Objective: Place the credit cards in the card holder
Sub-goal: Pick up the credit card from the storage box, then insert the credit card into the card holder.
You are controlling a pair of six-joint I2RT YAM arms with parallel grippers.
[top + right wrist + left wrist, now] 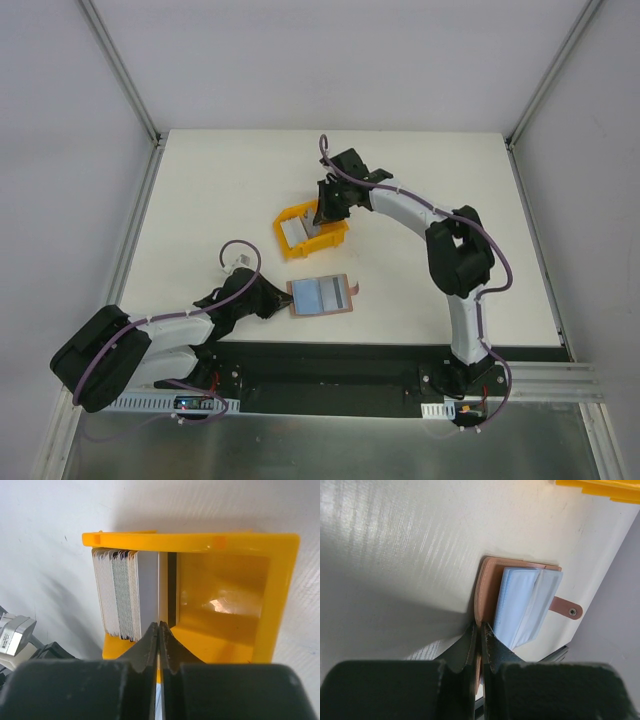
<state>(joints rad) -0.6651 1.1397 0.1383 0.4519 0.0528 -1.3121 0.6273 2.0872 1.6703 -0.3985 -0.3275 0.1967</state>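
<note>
now on my screens: my left gripper (pixel 480 630) is clamped on one edge of the card holder (pixel 487 582), which lies open on the white table (pixel 450 200), its clear sleeves (pixel 520 605) facing up and its tab clasp (pixel 568 609) on the far side from the fingers. my right gripper (pixel 159 627) reaches into the yellow bin (pixel 225 542), jaws pressed together on a card (pixel 163 587) at the end of the upright stack of credit cards (pixel 120 592).
</note>
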